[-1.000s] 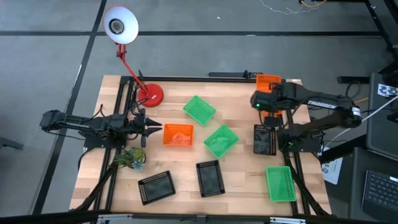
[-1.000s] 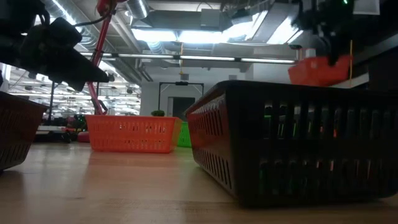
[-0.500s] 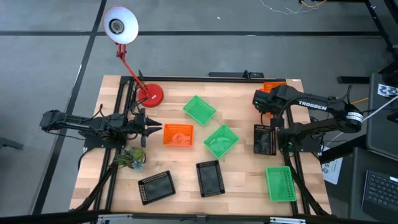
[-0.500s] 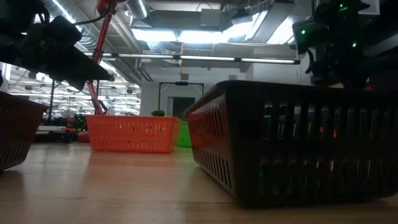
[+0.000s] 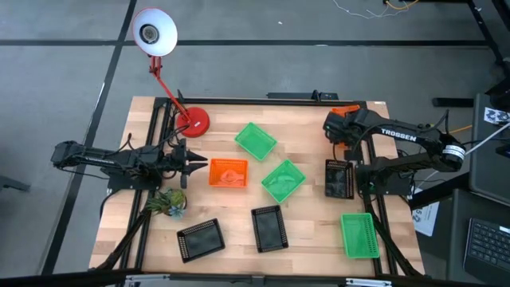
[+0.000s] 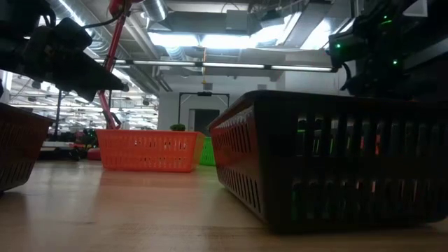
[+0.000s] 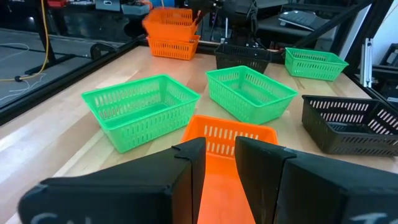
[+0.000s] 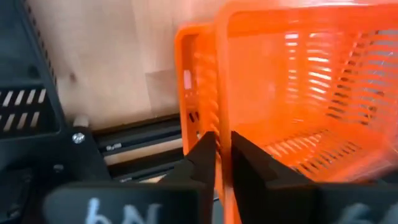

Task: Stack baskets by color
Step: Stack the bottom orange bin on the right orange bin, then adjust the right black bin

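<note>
Seen from above, the left gripper [image 5: 199,166] hangs at the table's [image 5: 311,231] left side with its fingers set narrowly apart and empty, pointing at an orange basket [image 5: 228,172] that lies just beyond their tips. A red lamp base [image 5: 195,121] stands at the far left corner, its white shade [image 5: 154,32] leaning out past the table edge, and a small green plant [image 5: 167,202] sits near the left edge. A black basket [image 5: 200,239] rests near the front edge, with a second black basket [image 5: 268,228] to its right. Toward the middle lie two green baskets, one farther back [image 5: 255,140] and one nearer the centre [image 5: 283,180], close to each other. A third black basket [image 5: 339,178] sits on the right side, and a third green basket [image 5: 358,235] lies at the front right corner. At the far right corner, the right gripper [image 5: 344,134] is down over a stack of orange baskets [image 5: 347,112]; the wrist view shows its fingers [image 8: 202,152] a narrow gap apart astride the wall of the top orange basket [image 8: 298,93], which sits nested in another orange basket [image 8: 194,87] beneath it, though whether they are gripping or loosening cannot be told.
</note>
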`<state>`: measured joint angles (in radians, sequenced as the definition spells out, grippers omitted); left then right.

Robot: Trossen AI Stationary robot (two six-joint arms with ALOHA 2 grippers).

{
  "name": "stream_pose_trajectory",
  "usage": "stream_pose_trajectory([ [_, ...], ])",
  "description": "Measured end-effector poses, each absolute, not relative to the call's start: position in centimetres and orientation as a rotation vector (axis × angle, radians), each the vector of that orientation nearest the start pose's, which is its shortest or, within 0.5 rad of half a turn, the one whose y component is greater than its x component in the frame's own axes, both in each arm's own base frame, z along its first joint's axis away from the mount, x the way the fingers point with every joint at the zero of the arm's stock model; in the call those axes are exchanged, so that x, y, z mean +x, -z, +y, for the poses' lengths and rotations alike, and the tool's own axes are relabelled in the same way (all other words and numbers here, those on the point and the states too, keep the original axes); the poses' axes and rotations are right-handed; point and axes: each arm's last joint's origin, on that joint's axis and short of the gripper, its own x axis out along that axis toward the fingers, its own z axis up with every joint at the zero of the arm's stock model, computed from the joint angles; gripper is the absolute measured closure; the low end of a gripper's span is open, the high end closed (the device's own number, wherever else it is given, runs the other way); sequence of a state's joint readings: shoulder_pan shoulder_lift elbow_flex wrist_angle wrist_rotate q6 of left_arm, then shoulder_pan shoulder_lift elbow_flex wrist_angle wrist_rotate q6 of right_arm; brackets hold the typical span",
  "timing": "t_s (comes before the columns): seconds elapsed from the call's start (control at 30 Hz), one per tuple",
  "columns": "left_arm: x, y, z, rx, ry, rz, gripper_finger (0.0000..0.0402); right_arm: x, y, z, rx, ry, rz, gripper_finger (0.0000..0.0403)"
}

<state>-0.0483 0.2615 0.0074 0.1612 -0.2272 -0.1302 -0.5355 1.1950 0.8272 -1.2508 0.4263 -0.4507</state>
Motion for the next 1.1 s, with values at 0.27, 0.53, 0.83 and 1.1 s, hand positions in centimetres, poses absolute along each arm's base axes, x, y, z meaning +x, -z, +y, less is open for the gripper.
stream_pose_trajectory([
  [0.27,11.3,-15.9,0.1,-0.118,-0.185,0.08,0.0321,13.5,-22.3,-10.2,-0.222,0.394,1.811,0.0307],
  [0.53,11.3,-15.9,0.1,-0.118,-0.185,0.08,0.0321,13.6,-22.3,-10.1,-0.217,0.404,1.807,0.03],
  [0.83,11.3,-15.9,0.1,-0.117,-0.185,0.08,0.0321,16.6,-23.9,-8.2,0.061,0.289,1.496,0.03],
  [1.1,11.3,-15.9,0.1,-0.116,-0.185,0.08,0.0321,19.9,-23.7,-3.6,0.103,0.136,1.4,0.0299],
])
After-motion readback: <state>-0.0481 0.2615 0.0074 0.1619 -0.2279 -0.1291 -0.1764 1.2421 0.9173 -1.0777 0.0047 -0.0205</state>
